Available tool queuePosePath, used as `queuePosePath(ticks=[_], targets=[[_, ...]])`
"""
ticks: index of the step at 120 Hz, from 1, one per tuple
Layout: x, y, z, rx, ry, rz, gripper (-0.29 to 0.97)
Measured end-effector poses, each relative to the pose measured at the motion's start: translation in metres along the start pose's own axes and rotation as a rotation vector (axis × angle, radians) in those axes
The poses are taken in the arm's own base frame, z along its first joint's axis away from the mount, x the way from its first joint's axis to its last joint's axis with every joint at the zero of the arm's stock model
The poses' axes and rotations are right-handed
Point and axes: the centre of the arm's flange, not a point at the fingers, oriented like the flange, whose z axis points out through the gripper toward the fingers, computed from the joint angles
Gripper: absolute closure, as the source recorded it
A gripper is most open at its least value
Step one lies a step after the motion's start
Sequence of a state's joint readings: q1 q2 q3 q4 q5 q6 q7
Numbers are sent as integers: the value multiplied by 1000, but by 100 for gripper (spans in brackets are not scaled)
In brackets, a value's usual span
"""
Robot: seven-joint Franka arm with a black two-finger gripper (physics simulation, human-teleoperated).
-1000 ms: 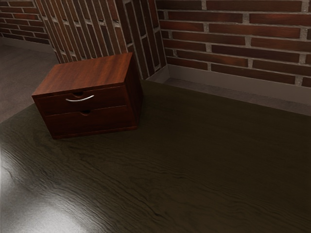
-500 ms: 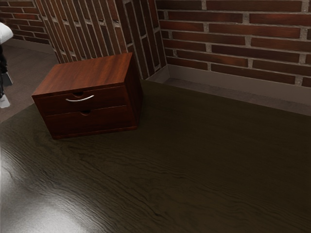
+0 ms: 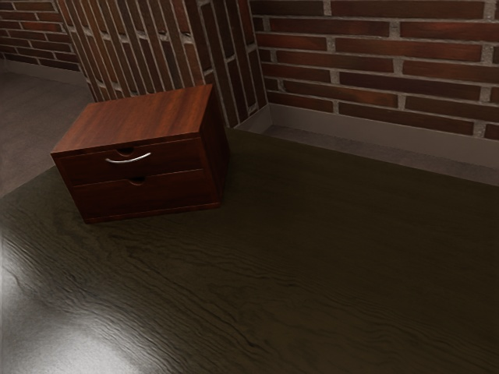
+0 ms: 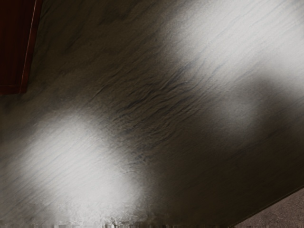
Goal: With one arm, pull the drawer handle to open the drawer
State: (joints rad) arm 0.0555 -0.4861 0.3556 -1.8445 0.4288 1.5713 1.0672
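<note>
A reddish-brown wooden cabinet with two drawers stands on the dark table at the exterior view's left. Its upper drawer carries a curved silver handle; the lower drawer has only a small notch. Both drawer fronts sit flush with the cabinet. In the wrist view a corner of the cabinet shows beside the glossy tabletop.
The dark wood-grain table stretches wide to the exterior view's right and front. A red brick wall with a grey ledge runs along the back. Grey floor lies beyond the table's left edge.
Half a second ago a bit of the white and black arm showed at the exterior view's left edge; it has gone from the picture now. The cabinet has not moved.
</note>
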Motion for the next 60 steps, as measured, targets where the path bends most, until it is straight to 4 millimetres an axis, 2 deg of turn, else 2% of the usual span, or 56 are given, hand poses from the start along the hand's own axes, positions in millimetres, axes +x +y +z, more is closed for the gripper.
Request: queuePosePath(ticks=[26, 41, 60], targets=[[-4, -21, 14, 53, -25, -11, 0], [13, -36, 29, 75, -41, 4, 0], [27, -51, 32, 117, -35, 10, 0]])
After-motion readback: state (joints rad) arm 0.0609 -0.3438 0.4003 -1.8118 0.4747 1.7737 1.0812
